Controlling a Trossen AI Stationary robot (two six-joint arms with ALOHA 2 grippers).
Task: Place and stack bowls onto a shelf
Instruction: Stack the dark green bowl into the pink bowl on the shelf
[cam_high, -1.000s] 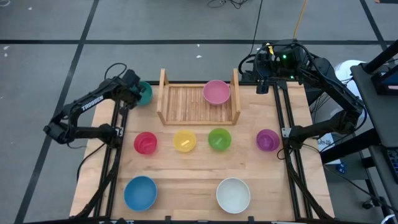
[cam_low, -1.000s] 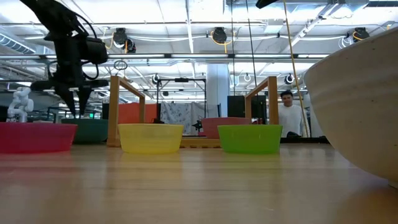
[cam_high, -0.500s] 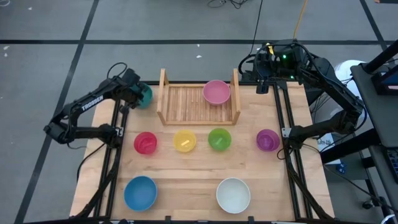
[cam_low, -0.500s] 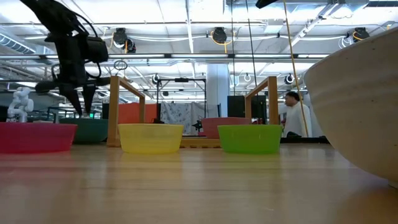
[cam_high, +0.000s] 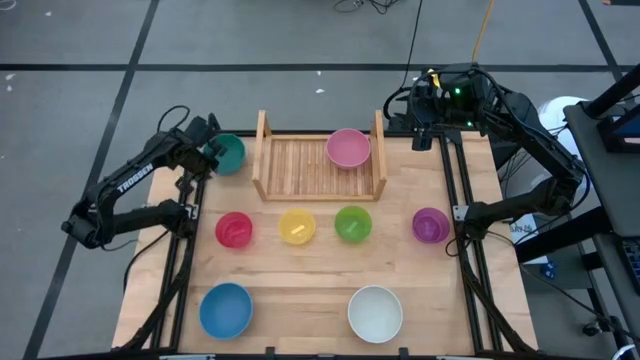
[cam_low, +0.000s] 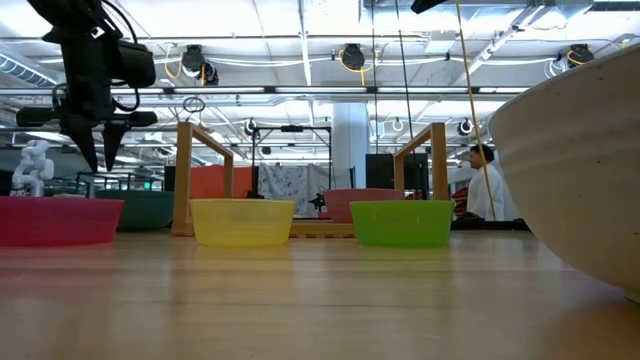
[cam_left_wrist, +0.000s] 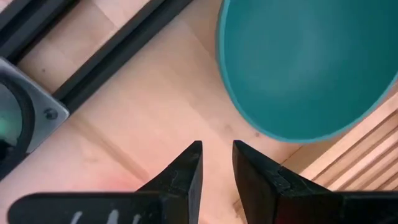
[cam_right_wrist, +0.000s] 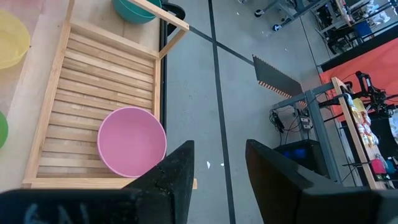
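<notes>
The teal bowl (cam_high: 228, 152) sits on its base on the table, just left of the shelf's left side board (cam_high: 262, 155). It fills the upper right of the left wrist view as a teal bowl (cam_left_wrist: 305, 62). My left gripper (cam_high: 193, 163) hangs open above the table's far left, left of that bowl and touching nothing; it also shows in the low view as my left gripper (cam_low: 100, 160). The pink bowl (cam_high: 348, 148) rests on the shelf's slatted base (cam_high: 300, 168) at its right end. My right gripper (cam_right_wrist: 221, 155) waits open, high over the far right corner, empty.
A row of red (cam_high: 234, 229), yellow (cam_high: 297, 226), green (cam_high: 353, 223) and purple (cam_high: 430, 224) bowls crosses mid-table. Blue (cam_high: 225, 309) and white (cam_high: 375, 312) bowls sit near the front edge. Dark rails (cam_high: 180, 250) run along both sides. A person (cam_low: 487, 185) walks behind the table.
My left gripper has moved toward the table's left edge and risen a little, away from the teal bowl, which now shows more fully from above. The bowl has stayed where it was. The person behind the table has walked rightward.
</notes>
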